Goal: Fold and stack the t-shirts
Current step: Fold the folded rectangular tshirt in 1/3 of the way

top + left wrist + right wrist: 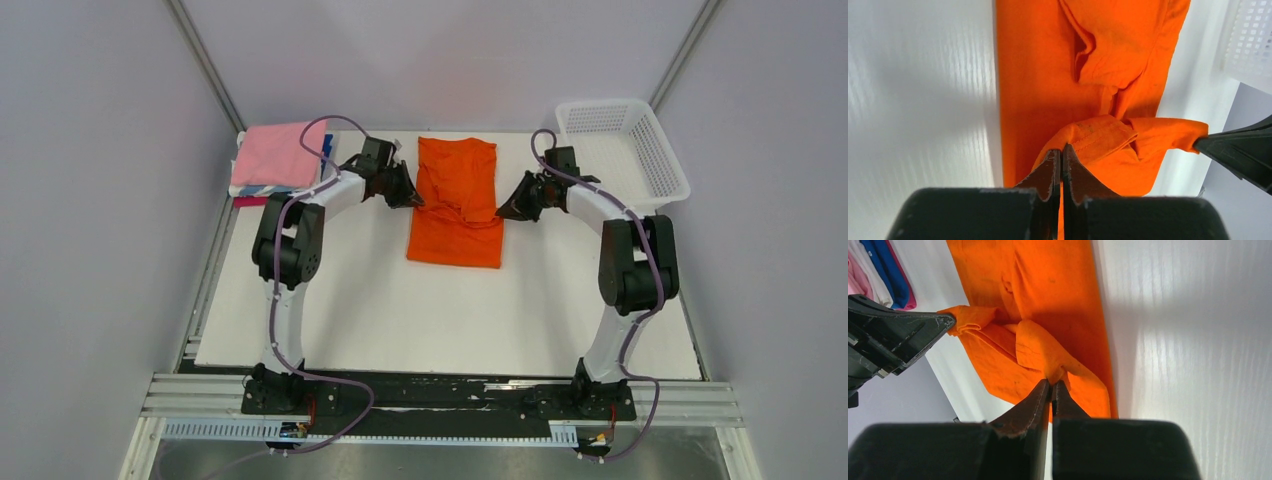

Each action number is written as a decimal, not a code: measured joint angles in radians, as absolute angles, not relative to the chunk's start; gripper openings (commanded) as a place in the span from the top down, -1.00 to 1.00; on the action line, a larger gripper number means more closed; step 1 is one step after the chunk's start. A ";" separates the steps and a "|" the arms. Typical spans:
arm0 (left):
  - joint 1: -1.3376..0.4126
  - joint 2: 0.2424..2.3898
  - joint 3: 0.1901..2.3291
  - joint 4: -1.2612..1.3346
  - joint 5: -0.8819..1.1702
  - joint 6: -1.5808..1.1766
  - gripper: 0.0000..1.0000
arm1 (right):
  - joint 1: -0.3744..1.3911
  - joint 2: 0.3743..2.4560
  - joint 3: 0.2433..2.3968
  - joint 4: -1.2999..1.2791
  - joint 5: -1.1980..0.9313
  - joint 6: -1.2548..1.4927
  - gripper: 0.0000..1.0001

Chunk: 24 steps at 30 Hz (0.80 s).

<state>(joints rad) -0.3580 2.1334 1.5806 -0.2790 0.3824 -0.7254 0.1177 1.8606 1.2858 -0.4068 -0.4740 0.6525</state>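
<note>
The orange t-shirt [457,205] lies as a long narrow strip at the middle back of the table. My left gripper [415,201] is shut on its left edge, and my right gripper [499,213] is shut on its right edge. Both hold a pinched bit of cloth lifted above the rest. The left wrist view shows the orange t-shirt [1068,75] pinched at my left gripper [1062,149]. The right wrist view shows the orange t-shirt [1048,295] pinched at my right gripper [1052,383]. A stack of folded shirts, pink on top [275,157], sits at the back left.
A white mesh basket [625,150] stands at the back right corner. The stack's blue and magenta edges show in the right wrist view [883,270]. Grey walls enclose the table on three sides.
</note>
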 measured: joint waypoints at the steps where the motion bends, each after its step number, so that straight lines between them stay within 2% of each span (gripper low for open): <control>1: -0.357 2.152 1.601 -0.279 0.389 -0.723 0.91 | 0.113 1.876 1.299 -0.407 -0.474 0.653 0.87; 2: -0.356 2.166 1.617 -0.278 0.393 -0.722 0.82 | 0.109 1.892 1.313 -0.407 -0.475 0.652 0.82; 3: -0.355 2.183 1.636 -0.278 0.397 -0.719 0.61 | 0.104 1.911 1.332 -0.408 -0.475 0.652 0.75; 4: -0.353 2.199 1.655 -0.279 0.402 -0.716 0.47 | 0.098 1.931 1.353 -0.409 -0.475 0.652 0.68; 5: -0.351 2.213 1.672 -0.279 0.405 -0.711 0.13 | 0.094 1.947 1.368 -0.408 -0.475 0.652 0.54; 6: -0.347 2.228 1.693 -0.280 0.409 -0.710 -0.10 | 0.088 1.970 1.393 -0.411 -0.477 0.651 0.34; 7: -0.343 2.241 1.713 -0.280 0.410 -0.712 -0.64 | 0.083 1.987 1.412 -0.411 -0.479 0.651 0.21; 8: -0.338 2.251 1.730 -0.281 0.411 -0.704 -0.82 | 0.076 2.006 1.435 -0.412 -0.481 0.648 0.07; 9: -0.331 2.259 1.750 -0.285 0.412 -0.702 -0.95 | 0.070 2.020 1.455 -0.414 -0.484 0.643 -0.17; 11: -0.318 2.263 1.777 -0.292 0.410 -0.700 -0.99 | 0.060 2.029 1.480 -0.416 -0.492 0.637 -0.42; 17: -0.294 2.223 1.761 -0.294 0.407 -0.684 -1.00 | 0.046 1.977 1.444 -0.405 -0.516 0.586 -0.93; 24: -0.307 1.947 1.385 -0.270 0.377 -0.677 -1.00 | 0.068 1.754 1.164 -0.393 -0.513 0.564 -0.97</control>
